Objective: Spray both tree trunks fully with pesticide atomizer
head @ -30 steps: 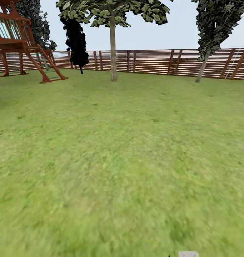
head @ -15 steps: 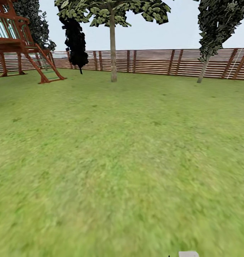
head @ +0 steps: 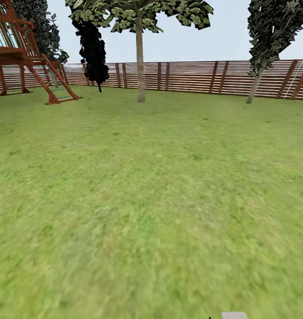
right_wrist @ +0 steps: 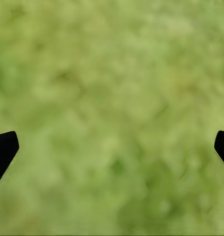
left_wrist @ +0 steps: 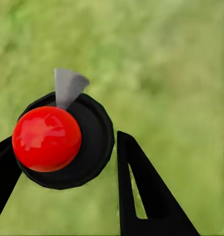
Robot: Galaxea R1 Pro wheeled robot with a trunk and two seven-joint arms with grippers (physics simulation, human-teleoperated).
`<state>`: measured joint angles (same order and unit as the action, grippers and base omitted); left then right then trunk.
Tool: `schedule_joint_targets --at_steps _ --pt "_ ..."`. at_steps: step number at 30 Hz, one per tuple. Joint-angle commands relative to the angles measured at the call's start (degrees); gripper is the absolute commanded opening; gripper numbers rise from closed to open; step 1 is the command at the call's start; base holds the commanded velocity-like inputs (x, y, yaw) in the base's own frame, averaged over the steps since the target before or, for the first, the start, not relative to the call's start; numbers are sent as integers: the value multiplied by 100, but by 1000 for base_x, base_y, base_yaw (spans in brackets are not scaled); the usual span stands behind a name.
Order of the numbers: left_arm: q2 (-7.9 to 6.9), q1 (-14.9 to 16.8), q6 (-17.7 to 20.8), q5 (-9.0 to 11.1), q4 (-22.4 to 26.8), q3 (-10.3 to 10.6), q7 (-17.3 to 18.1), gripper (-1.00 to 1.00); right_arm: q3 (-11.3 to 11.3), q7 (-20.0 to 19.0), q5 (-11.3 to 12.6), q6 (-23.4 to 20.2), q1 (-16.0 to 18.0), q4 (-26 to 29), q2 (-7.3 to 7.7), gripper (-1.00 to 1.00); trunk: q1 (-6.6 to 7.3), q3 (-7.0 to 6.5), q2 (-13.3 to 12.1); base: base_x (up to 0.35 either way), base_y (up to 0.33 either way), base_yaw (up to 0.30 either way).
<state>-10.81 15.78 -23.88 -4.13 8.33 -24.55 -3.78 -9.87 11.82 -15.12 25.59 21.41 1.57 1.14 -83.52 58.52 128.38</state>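
- The left gripper [left_wrist: 67, 162] has its two dark fingers [left_wrist: 141, 196] clamped on the pesticide atomizer [left_wrist: 62, 140], one on each side of its round black body. The red ball-shaped cap and a small grey nozzle piece face the wrist camera.
- Held this way, over blurred grass and off the ground, the atomizer looks carried, not aimed. My guess is that it is kept low and steady while the robot heads for a tree.
- The right gripper [right_wrist: 112, 147] has its fingers wide apart with nothing between them, just lawn beyond. It looks kept free, since spraying needs one hand.
- The surface is the lawn [head: 151, 199] of the garden, patchy green grass running to a brown horizontal-slat fence [head: 191, 77] along its far edge.
- A tree [head: 140, 48] with a thick pale trunk [head: 140, 75] stands near the far edge, well apart from the robot. It is the likely first target.
- A thin-stemmed bushy tree [head: 266, 40] leans by the far right of the fence, and a dark bushy one [head: 93, 48] stands left of the pale trunk.
- A red-brown wooden play frame [head: 22, 53] fills the far left corner.
- A small pale grey part of the robot [head: 234, 315] peeks in at the head view's lower edge.
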Motion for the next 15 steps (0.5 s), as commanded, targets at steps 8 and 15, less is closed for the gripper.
schedule_joint_targets --at_steps 8,15 --pt "0 4 -20 -44 -7 -6 -35 -100 -41 24 -61 16 4 -7 0 100 -3 5 2 338 0 0" --pt "0 4 -16 -44 -14 -6 -35 -100 -41 24 -61 16 4 -7 0 100 -3 5 2 338 0 0"
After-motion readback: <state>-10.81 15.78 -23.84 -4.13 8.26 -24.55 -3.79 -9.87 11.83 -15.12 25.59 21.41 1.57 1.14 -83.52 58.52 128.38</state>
